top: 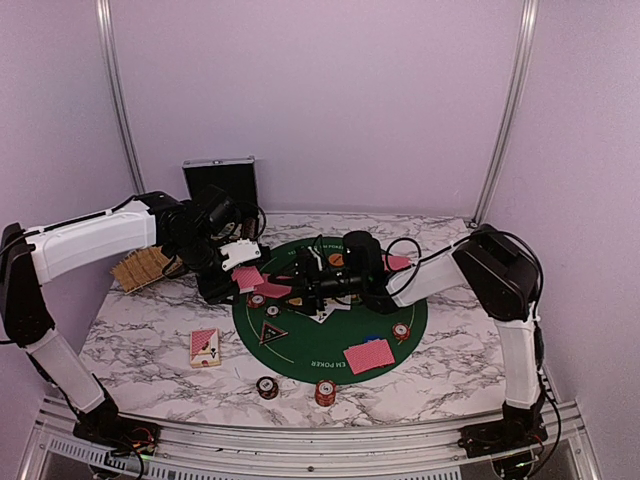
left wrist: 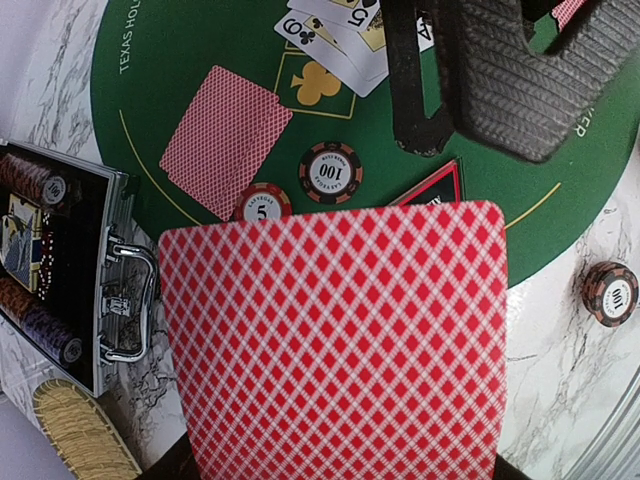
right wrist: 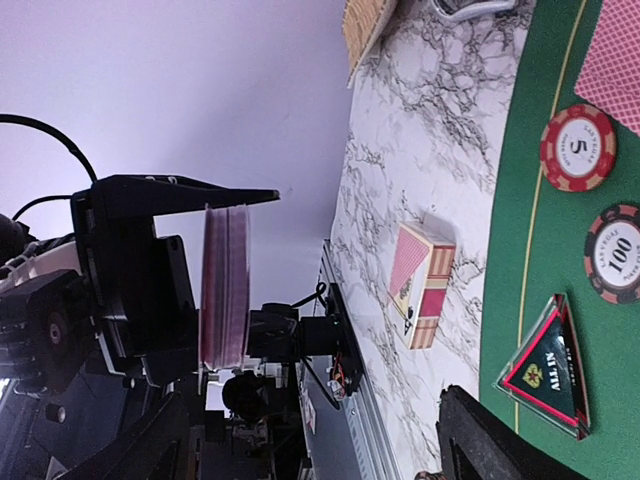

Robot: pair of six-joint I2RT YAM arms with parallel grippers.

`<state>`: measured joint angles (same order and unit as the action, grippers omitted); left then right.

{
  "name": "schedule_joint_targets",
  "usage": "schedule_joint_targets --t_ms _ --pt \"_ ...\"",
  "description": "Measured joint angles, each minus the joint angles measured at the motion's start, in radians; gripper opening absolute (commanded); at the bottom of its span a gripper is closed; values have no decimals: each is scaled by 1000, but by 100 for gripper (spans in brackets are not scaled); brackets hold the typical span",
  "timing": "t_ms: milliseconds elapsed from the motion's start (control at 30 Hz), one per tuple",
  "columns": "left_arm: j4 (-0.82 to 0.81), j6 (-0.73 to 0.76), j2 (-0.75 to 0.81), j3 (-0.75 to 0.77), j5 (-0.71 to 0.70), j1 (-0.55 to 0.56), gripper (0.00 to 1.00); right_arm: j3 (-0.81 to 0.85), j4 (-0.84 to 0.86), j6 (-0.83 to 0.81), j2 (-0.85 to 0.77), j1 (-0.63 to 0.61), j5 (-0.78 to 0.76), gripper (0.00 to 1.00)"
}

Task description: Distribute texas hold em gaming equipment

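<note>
Left fingers (right wrist: 170,190) are clamped fairly wide on the red-backed deck (left wrist: 335,340), holding it above the left edge of the green mat (top: 300,352) with its long side poking straight out from the grip. Right fingers (left wrist: 510,70) hang just beside it over the face-up cards (left wrist: 330,30), spread wide and empty. My guess is the right arm peels off the next card.

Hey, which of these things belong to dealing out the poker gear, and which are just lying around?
Job: held card stack, face-down card, 5 chip, 100 chip, triangular marker.
Lying about: silver case, green mat, wicker tray.
</note>
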<state>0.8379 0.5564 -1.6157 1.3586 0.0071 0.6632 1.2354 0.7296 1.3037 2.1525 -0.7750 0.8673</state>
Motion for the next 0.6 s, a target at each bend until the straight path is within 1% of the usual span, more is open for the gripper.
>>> schedule_joint_targets --t_ms 233,333,467,600 --pt "0 0 0 0 0 0 0 0 101 70 5 -10 4 84" --pt "0 0 0 0 0 0 0 21 106 81 12 -13 6 84" --pt "0 0 0 3 2 0 0 82 103 89 46 -26 6 88" --pt "0 0 0 4 3 0 0 148 71 87 88 -45 6 88"
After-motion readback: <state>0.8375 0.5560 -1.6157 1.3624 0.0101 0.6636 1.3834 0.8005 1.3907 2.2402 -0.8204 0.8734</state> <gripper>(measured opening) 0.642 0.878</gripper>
